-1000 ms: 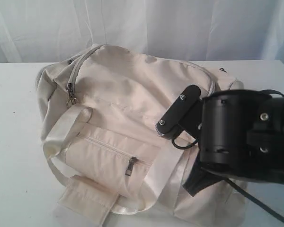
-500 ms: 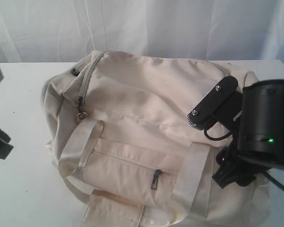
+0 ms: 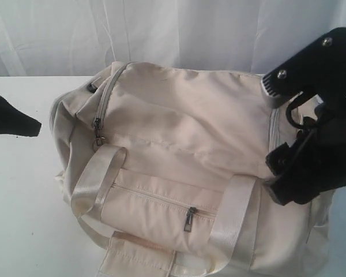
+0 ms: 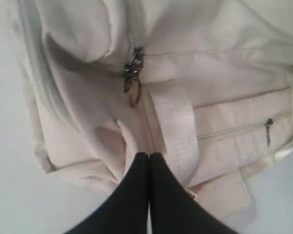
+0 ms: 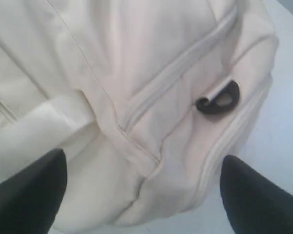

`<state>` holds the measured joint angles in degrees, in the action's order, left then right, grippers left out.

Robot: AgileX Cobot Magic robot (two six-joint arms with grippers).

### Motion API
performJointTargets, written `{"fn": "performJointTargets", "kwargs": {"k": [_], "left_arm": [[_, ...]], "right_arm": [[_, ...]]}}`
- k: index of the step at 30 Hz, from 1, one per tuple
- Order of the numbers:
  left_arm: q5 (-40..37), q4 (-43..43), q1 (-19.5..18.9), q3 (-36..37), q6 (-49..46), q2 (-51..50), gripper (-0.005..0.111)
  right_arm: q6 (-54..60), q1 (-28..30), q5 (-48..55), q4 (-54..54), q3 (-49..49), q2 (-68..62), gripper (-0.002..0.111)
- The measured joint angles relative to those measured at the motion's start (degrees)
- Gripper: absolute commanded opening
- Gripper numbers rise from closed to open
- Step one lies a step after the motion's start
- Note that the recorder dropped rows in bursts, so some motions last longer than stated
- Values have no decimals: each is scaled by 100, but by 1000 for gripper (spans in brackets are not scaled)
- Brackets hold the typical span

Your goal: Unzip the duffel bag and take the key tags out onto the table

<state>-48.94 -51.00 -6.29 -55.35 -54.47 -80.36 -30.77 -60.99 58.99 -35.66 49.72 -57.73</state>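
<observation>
The cream duffel bag [image 3: 184, 144] lies on the white table [image 3: 17, 202], zipped shut. Its main zipper pull [image 3: 98, 131] with a metal ring [image 4: 135, 95] sits at the bag's left end. A pocket zipper pull [image 3: 190, 218] shows on the front, between the satin straps [image 3: 95, 176]. My left gripper [image 3: 37, 124] is shut and holds nothing; it hovers left of the bag, its tips [image 4: 148, 155] short of the pull. My right gripper [image 3: 269, 138] stands open over the bag's right end [image 5: 142, 161], near a black D-ring [image 5: 218, 99]. The key tags are hidden.
A white curtain [image 3: 161, 29] hangs behind the table. Bare tabletop lies left of the bag and past its right end [image 5: 283, 122]. The right arm's black body [image 3: 328, 115] covers the bag's right end in the exterior view.
The bag slid right a second ago and has since lain still. My right gripper rose and moved right. My left gripper came into view at the left edge.
</observation>
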Motion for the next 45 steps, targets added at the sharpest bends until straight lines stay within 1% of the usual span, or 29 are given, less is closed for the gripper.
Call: {"fn": "performJointTargets", "kwargs": {"k": [1,3,4,7,8,9,11,13,17,19,21,24,25,26,29,34,39,45], "left_arm": [[145,-62,-9,99,-40,-11,0],[429,-299,-22,339,-278,-37,7],[500,-450,-22,418,-454,-48,14],[581,-918,-22,563,-1115,-59,42],[592,-1006,-22,574,-1221,-59,55],[622,-1100,-22,586,-1325,-59,62],[772,-1167,-10,586,-1369,-72,69],[981,-1219,82,594,-1369,-199,69],[1195,-1219,406,594,-1397,-681,66],[1294,-1232,533,594,-1420,-898,62],[1463,-1309,638,594,-1450,-1076,52],[1558,-1510,675,594,-1459,-1201,22],[1558,-1521,675,594,-1459,-1204,10],[1558,-1534,675,594,-1459,-1214,0],[1414,-1547,687,594,-1474,-1214,0],[1319,-1466,687,594,-1200,-1103,0],[1320,-969,687,594,-814,-654,0],[1054,-235,698,619,-290,-121,0]], "right_arm": [[12,0,-166,25,0,73,79],[12,0,-413,69,0,163,79],[12,0,-480,86,0,187,79],[12,0,-565,100,0,188,79],[12,0,-578,100,0,188,79],[12,0,-605,100,0,188,79],[12,0,-634,113,0,188,79],[12,0,-702,149,0,188,79],[12,0,-847,303,0,188,79],[12,0,-876,386,0,188,79],[12,0,-880,491,0,188,79],[12,0,-1035,641,0,188,79],[12,0,-1156,700,0,188,79],[12,0,-1308,747,-12,188,79],[1,0,-1919,842,-84,188,78],[-99,0,-2907,865,-108,-11,70],[-113,0,-3309,638,218,-1060,70],[-101,0,-4196,356,1067,-2509,70]]}}
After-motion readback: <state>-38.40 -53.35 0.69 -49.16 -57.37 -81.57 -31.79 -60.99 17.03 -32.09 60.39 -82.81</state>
